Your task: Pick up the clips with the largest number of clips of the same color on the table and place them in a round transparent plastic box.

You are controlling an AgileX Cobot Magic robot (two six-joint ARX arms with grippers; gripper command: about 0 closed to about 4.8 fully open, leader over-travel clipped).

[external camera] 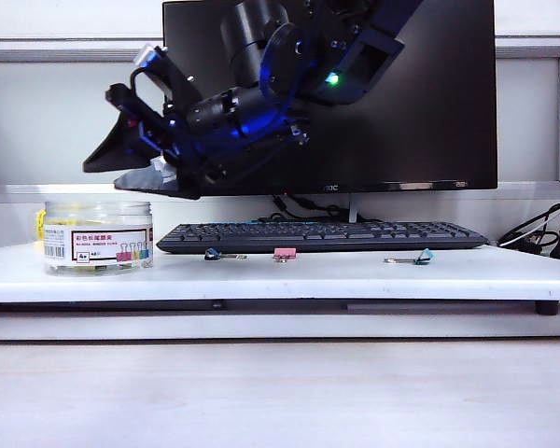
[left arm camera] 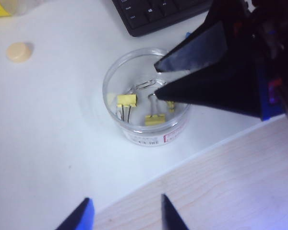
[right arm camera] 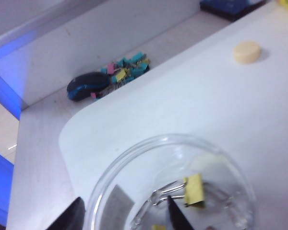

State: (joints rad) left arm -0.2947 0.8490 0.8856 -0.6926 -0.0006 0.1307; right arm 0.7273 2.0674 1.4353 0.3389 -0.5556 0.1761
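The round transparent plastic box (external camera: pixel 97 239) stands at the left of the white table, its white label facing the front. Seen from above, the box (left arm camera: pixel 109 82) holds three yellow clips (left arm camera: pixel 126 100), (left arm camera: pixel 154 120), (left arm camera: pixel 171 106). My right gripper (external camera: pixel 103 177) has reached across to the left and hangs just above the box's mouth, its black fingers (left arm camera: pixel 206 91) covering part of the rim. In its own view the right gripper (right arm camera: pixel 125 211) is open over the box (right arm camera: pixel 129 153), and a yellow clip (right arm camera: pixel 194 189) lies loose inside. My left gripper (left arm camera: pixel 126 211) is open and empty, high above the table's front edge.
A black keyboard (external camera: pixel 322 236) lies before the monitor (external camera: pixel 401 103). In front of it lie a blue clip (external camera: pixel 213 254), a pink clip (external camera: pixel 285 253) and a teal clip (external camera: pixel 422 258). A cream disc (left arm camera: pixel 18 51) sits near the box. Cables (external camera: pixel 541 238) trail at the right.
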